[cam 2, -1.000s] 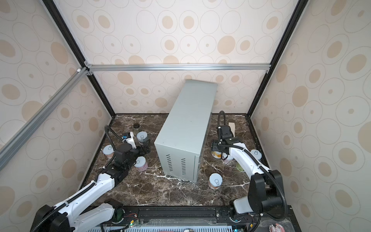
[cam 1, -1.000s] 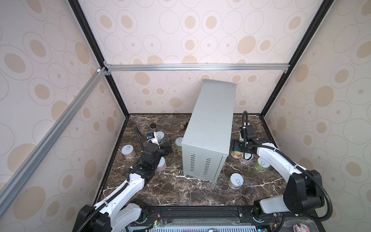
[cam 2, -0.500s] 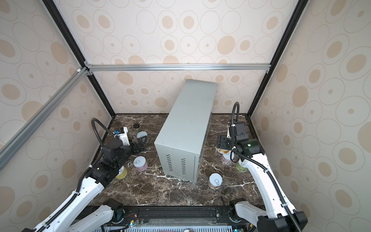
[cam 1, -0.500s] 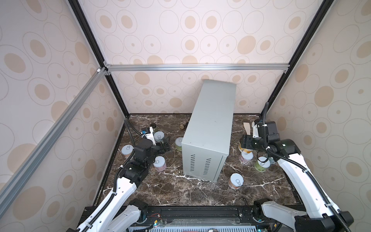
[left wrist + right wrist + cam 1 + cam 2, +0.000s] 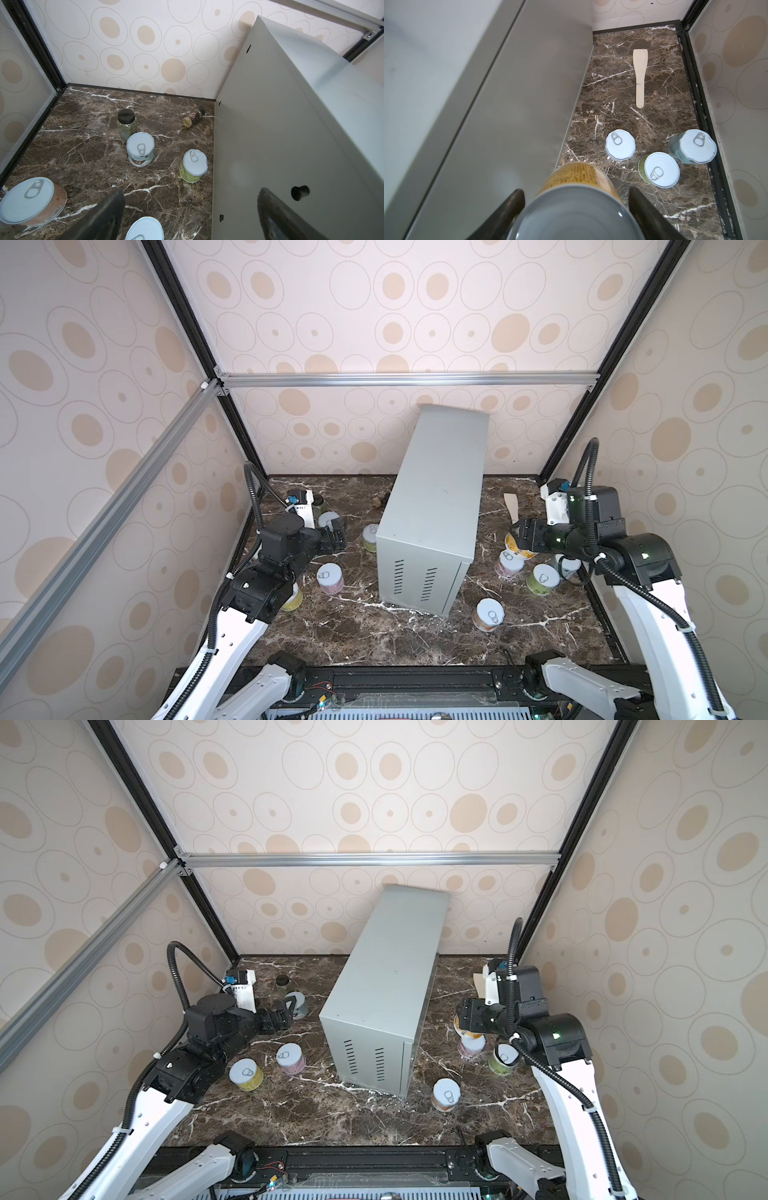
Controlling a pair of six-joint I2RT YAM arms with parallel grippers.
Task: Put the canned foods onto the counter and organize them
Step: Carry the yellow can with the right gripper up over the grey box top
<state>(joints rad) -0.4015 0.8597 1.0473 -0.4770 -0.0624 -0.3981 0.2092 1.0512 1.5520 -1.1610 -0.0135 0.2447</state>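
Held yellow can (image 5: 575,207) (near counter (image 5: 508,104) wall).

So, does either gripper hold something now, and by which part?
The right gripper holds a yellow-labelled can by its side wall; the left gripper is open and empty.

Marble top (image 5: 374,639) — counter (image 5: 436,510), tins (image 5: 330,576), jar (image 5: 126,124), spatula (image 5: 640,70).

counter (image 5: 436,497) central, cans (image 5: 330,576) flanking (both sides)
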